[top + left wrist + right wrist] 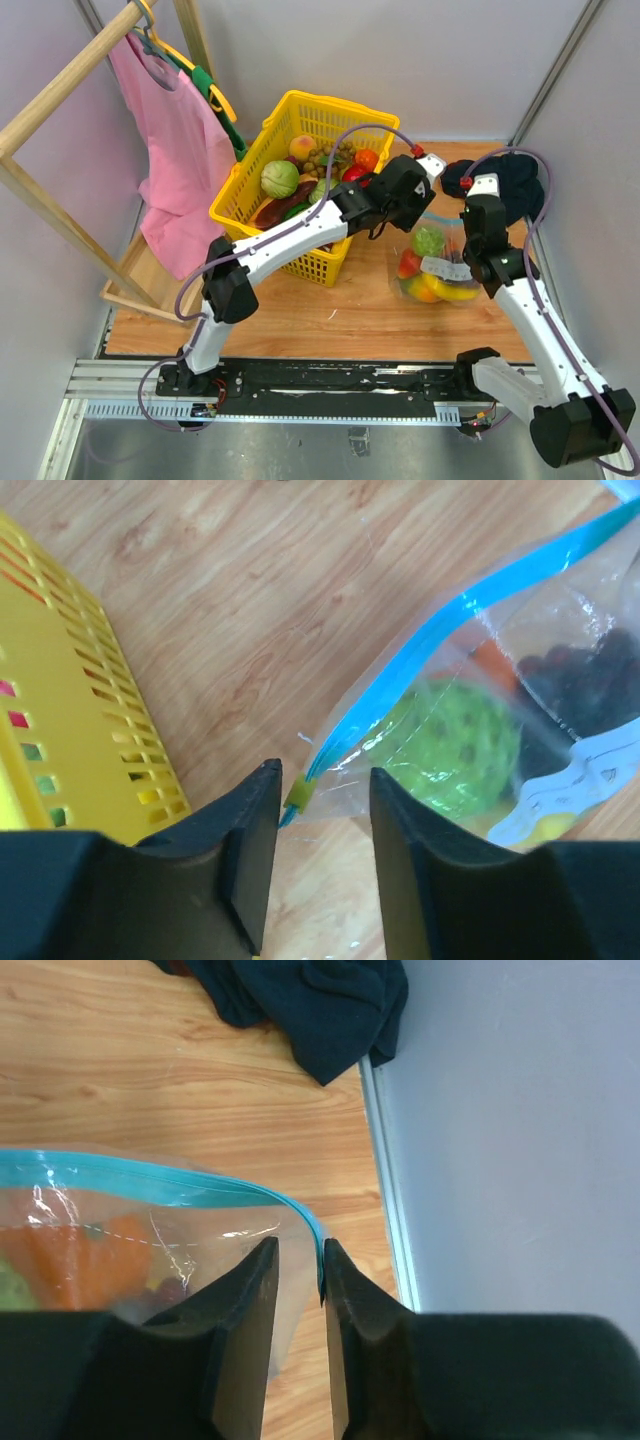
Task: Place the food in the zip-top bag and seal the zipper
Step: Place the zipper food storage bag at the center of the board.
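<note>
The zip-top bag is up above the wooden table right of the basket. It holds food: a green ball, dark grapes, and red, orange and yellow pieces. Its blue zipper ends in a yellow-green slider. My left gripper is open, with that slider corner between its fingers, close to the left one. In the top view it hovers at the bag's far left corner. My right gripper is slightly open around the bag's other zipper end, at the bag's right side.
A yellow mesh basket with more fruits and vegetables stands left of the bag, close to my left gripper. A dark cloth lies at the back right by the wall. A wooden rack with a pink garment stands at the left.
</note>
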Robot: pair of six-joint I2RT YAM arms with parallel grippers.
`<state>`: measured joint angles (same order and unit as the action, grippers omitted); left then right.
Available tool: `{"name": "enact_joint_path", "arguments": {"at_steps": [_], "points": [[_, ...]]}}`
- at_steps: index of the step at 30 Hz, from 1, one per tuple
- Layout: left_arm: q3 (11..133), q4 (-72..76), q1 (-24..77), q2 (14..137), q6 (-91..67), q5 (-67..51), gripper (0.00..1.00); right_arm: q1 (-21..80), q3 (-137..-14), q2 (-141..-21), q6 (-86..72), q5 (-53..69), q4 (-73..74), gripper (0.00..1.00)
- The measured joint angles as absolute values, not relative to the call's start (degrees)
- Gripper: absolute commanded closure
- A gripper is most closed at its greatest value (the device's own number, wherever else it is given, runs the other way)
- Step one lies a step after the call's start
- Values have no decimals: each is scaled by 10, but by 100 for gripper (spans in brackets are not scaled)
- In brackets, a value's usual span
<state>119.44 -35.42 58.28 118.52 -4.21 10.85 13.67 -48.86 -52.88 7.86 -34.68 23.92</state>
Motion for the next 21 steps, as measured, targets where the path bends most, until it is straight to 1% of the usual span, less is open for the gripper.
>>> {"name": "enact_joint_path", "arguments": {"at_steps": [2,3,4,6,9,14,17,21], "points": [[1218,-365,577,1195,-57,109,33,133,-502,-547,59,-339,240,53],[1220,-367,575,1192,-62,109,27,133,-509,-550,53,-334,241,43],[1217,-367,573,1185,-66,110,22,133,-517,-549,47,-329,243,29],[1189,-358,569,1155,-75,114,17,133,-523,-536,37,-324,241,0],[1098,-337,560,1068,-97,115,14,133,-524,-497,32,-312,245,2],[971,-285,525,908,-134,119,4,133,-515,-409,32,-295,255,2],[875,-248,500,797,-158,142,1,133,-496,-351,29,-285,257,2],[767,-227,495,664,-182,186,1,133,-464,-272,29,-281,255,2]]}}
